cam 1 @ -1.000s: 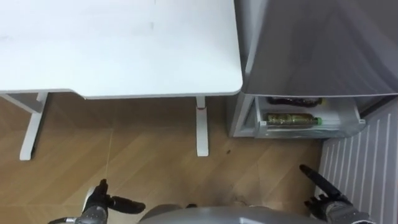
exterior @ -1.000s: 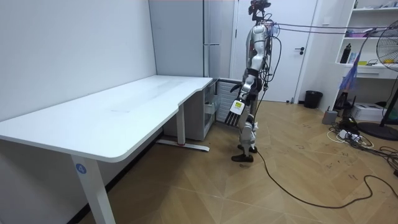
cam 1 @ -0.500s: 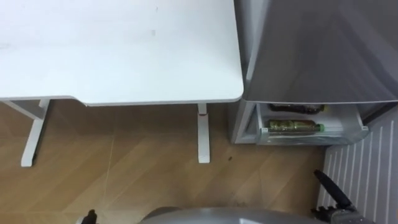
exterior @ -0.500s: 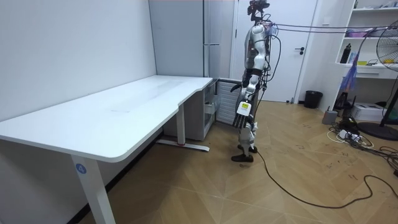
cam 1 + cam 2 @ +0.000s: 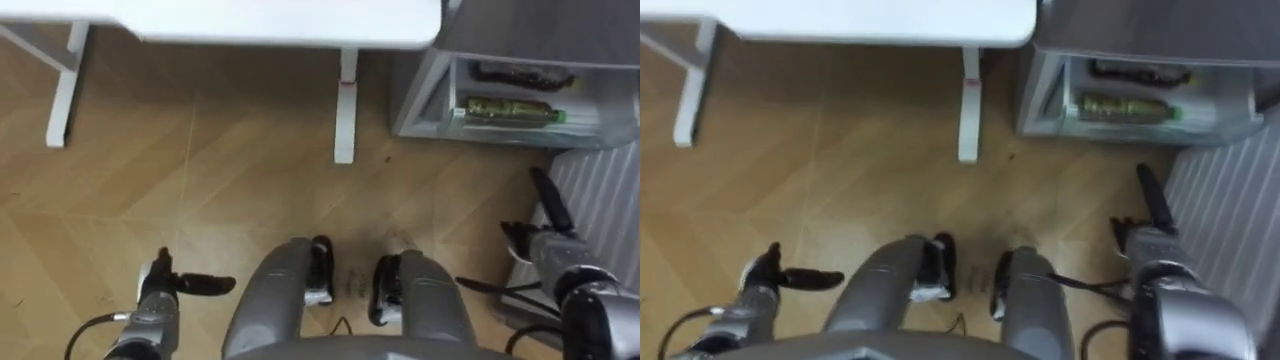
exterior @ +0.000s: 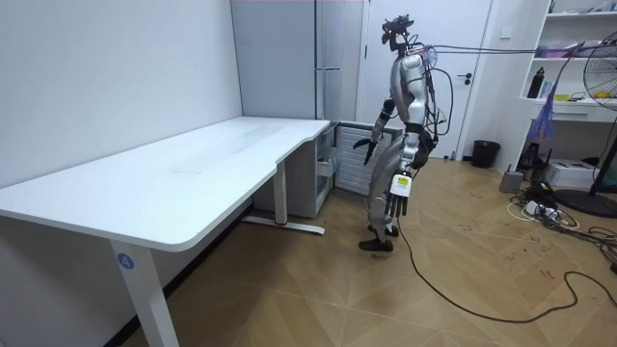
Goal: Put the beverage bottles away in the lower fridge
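Two bottles (image 5: 505, 108) lie in the open fridge drawer (image 5: 424, 96), labels unreadable.

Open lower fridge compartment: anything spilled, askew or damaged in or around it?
Nothing stands out. A green-capped bottle of yellowish drink and a dark bottle behind it lie on their sides, roughly parallel, inside the grey fridge compartment. No spill shows on the wooden floor.
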Controlling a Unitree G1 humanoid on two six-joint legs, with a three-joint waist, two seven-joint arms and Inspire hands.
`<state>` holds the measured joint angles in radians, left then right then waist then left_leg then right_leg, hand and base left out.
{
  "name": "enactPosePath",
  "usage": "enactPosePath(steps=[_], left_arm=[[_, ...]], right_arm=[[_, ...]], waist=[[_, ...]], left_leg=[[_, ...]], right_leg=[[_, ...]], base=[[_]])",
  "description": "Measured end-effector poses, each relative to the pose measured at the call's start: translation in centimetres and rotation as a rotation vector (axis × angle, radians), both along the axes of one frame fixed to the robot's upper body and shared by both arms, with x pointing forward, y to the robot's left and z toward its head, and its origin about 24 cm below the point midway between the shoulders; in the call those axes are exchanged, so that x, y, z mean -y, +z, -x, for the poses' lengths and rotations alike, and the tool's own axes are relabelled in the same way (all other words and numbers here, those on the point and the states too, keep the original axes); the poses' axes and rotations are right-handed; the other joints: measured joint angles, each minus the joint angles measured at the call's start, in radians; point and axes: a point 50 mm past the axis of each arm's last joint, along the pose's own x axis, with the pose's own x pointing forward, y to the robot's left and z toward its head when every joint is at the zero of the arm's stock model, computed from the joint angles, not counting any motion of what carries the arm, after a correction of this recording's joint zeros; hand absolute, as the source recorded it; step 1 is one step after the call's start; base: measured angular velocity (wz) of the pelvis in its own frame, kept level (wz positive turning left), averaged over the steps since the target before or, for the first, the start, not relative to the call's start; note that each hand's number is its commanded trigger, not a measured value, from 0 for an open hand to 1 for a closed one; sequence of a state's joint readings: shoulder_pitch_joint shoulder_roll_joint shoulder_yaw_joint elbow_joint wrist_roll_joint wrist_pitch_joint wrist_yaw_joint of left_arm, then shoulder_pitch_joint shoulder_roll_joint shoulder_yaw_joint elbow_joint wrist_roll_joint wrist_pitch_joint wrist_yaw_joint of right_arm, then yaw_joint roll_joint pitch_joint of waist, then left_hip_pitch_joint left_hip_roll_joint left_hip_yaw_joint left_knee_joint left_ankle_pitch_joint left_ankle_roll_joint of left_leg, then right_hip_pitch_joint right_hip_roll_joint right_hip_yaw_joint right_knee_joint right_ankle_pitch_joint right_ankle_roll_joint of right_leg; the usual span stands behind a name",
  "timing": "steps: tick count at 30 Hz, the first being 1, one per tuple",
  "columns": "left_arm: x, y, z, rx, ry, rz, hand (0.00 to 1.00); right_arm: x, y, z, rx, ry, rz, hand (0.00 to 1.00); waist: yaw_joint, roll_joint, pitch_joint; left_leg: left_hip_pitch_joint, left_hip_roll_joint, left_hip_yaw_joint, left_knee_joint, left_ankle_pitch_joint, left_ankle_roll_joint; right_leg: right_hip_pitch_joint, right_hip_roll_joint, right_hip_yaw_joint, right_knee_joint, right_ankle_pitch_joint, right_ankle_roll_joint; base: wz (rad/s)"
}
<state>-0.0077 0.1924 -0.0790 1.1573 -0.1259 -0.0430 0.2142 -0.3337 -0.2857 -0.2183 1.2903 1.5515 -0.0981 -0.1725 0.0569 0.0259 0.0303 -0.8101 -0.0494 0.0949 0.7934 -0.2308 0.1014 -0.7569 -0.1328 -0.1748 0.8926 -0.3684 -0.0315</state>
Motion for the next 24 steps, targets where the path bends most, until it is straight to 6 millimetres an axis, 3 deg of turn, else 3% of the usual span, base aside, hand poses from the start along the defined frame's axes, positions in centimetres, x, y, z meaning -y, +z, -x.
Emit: enactPosePath(steps=[3, 7, 12, 14, 19, 24], left_arm=[[0.2, -0.1, 0.4, -0.024, -0.029, -0.023, 0.00], [0.4, 0.1, -0.5, 0.004, -0.053, -0.021, 0.00], [0.7, 0.2, -0.7, 0.003, -0.112, -0.019, 0.00], [0.9, 0.3, -1.0, 0.017, -0.111, -0.001, 0.00], [0.7, 0.5, -0.9, 0.027, -0.130, 0.008, 0.00], [0.2, 0.5, 0.5, 0.013, -0.135, 0.025, 0.00]], right_arm=[[0.8, 1.1, -1.1, 0.037, -0.005, 0.034, 0.00], [1.1, 2.0, -2.3, 0.065, 0.026, 0.062, 0.00], [2.5, 4.5, -4.4, 0.126, 0.067, 0.138, 0.00], [3.1, 6.6, -6.2, 0.184, 0.088, 0.182, 0.00], [3.7, 9.2, -8.2, 0.253, 0.137, 0.261, 0.00], [3.8, 11.7, -9.7, 0.293, 0.226, 0.372, 0.00]], waist=[[0.015, -0.009, 0.0017], [0.034, -0.035, 0.0052], [0.033, -0.037, 0.0055], [0.031, -0.040, 0.0063], [0.044, -0.054, 0.0072], [0.058, -0.058, 0.0087]], left_leg=[[-0.088, -0.001, 0.001, 0.069, -0.005, 0.005], [-0.181, 0.001, -0.002, 0.172, -0.022, -0.007], [-0.262, -0.002, -0.004, 0.264, -0.047, -0.011], [-0.287, -0.013, -0.001, 0.285, -0.050, -0.013], [-0.296, -0.014, -0.003, 0.312, -0.061, -0.031], [-0.297, -0.015, -0.008, 0.343, -0.068, -0.028]], right_leg=[[-0.083, -0.012, 0.005, 0.081, -0.014, -0.008], [-0.171, -0.025, 0.003, 0.187, -0.047, -0.023], [-0.246, -0.044, 0.001, 0.283, -0.076, -0.032], [-0.275, -0.062, 0.002, 0.318, -0.085, -0.035], [-0.281, -0.071, -0.002, 0.350, -0.099, -0.041], [-0.275, -0.078, -0.010, 0.383, -0.125, -0.048]], base=[[0.04], [0.09], [0.07], [0.05], [0.08], [0.03]])
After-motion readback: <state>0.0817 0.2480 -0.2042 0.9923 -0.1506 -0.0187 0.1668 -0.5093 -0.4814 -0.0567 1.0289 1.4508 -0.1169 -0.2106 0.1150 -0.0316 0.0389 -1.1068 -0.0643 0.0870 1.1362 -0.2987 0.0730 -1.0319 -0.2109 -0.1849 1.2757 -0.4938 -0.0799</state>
